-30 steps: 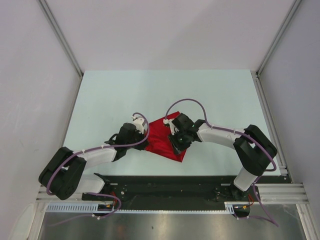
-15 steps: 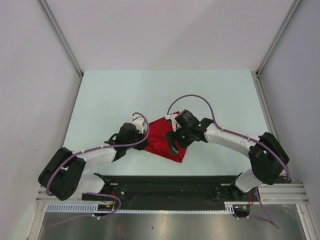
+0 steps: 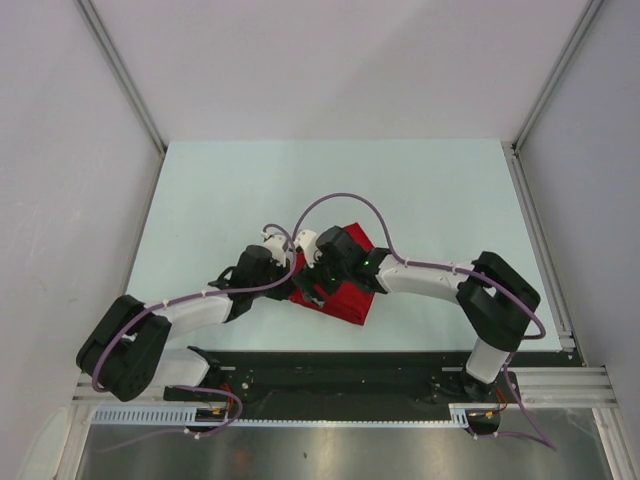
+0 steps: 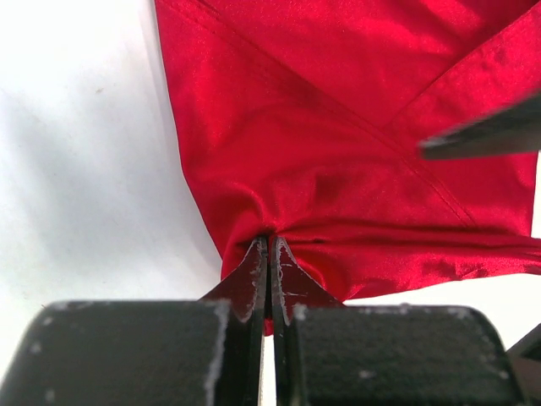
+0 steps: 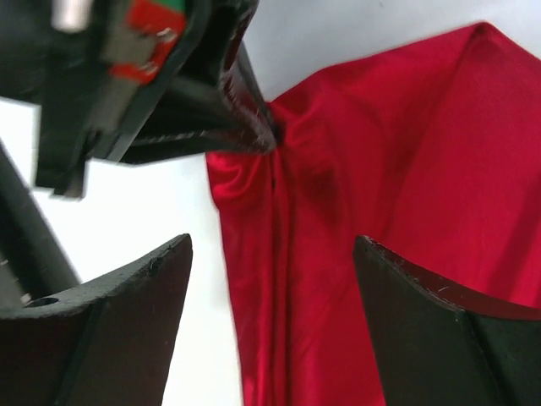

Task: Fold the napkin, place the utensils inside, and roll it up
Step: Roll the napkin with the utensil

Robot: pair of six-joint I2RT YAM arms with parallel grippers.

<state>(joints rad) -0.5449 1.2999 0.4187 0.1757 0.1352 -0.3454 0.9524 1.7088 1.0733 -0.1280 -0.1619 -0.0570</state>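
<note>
The red napkin (image 3: 345, 298) lies folded on the table near the front middle, partly hidden by both arms. It fills the left wrist view (image 4: 338, 152) and the right wrist view (image 5: 380, 211). My left gripper (image 4: 270, 247) is shut on the napkin's left edge, bunching the cloth at its tips; it also shows in the top view (image 3: 290, 285). My right gripper (image 5: 272, 254) is open, its jaws wide apart just above the napkin's left edge, close to the left gripper's fingers (image 5: 220, 110). No utensils are in view.
The pale table (image 3: 220, 200) is bounded by grey walls and metal posts at left (image 3: 120, 75) and right (image 3: 560, 75). A black base rail (image 3: 330, 375) runs along the near edge.
My right gripper has moved left across the napkin, from its right part to its left edge beside the left gripper. The left gripper has held still on the cloth.
</note>
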